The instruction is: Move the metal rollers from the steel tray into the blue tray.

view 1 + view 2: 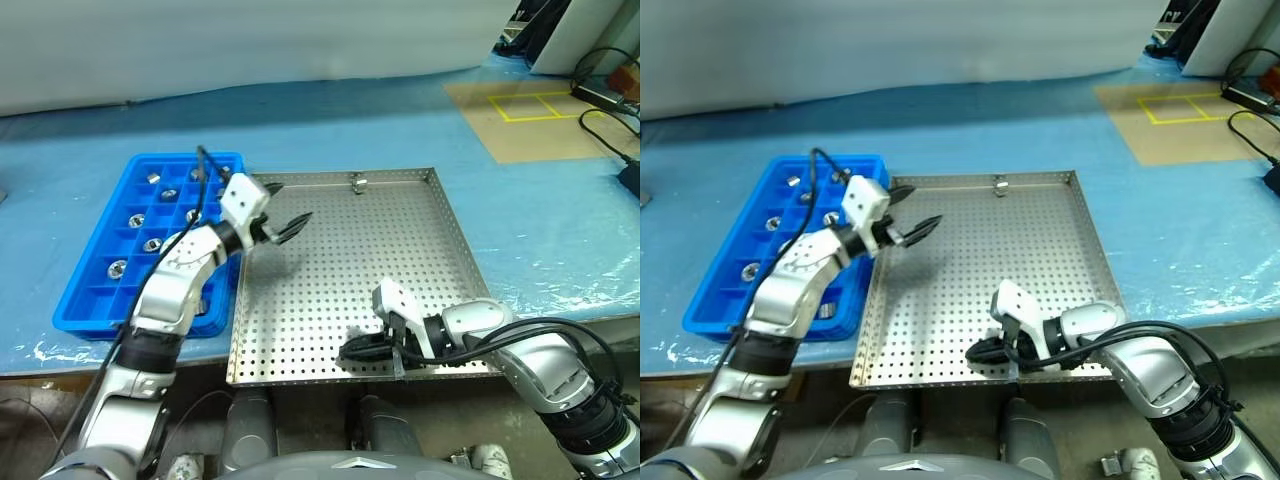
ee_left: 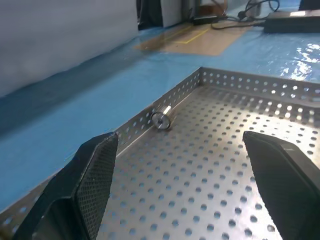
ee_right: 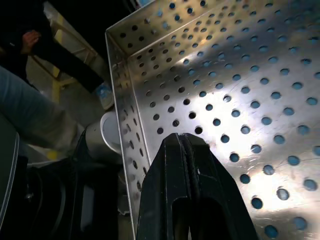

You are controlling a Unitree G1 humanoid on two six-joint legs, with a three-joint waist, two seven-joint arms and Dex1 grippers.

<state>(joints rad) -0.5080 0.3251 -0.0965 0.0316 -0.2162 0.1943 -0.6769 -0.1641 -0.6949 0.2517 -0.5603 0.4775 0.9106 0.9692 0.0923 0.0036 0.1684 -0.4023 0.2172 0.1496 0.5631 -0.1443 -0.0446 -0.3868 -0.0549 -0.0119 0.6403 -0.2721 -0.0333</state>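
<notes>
The steel tray (image 1: 440,260) lies in the middle of the blue table. One metal roller (image 1: 358,182) rests on its side against the tray's far rim, also seen in the left wrist view as a roller (image 2: 161,119). My left gripper (image 1: 292,205) hovers open over the tray's far left part, pointing toward that roller, empty and well short of it. The blue tray (image 1: 95,300) sits to the left of the steel tray, with several rollers (image 1: 152,244) in its compartments. Low over the steel tray's near edge, my right gripper (image 1: 347,352) is shut, with nothing held between its fingers (image 3: 185,150).
A tan patch with yellow tape (image 1: 530,105) and black cables (image 1: 605,110) lie at the far right. A pale wall or curtain (image 1: 250,40) runs along the back. A black cable (image 1: 205,185) loops from my left wrist over the blue tray.
</notes>
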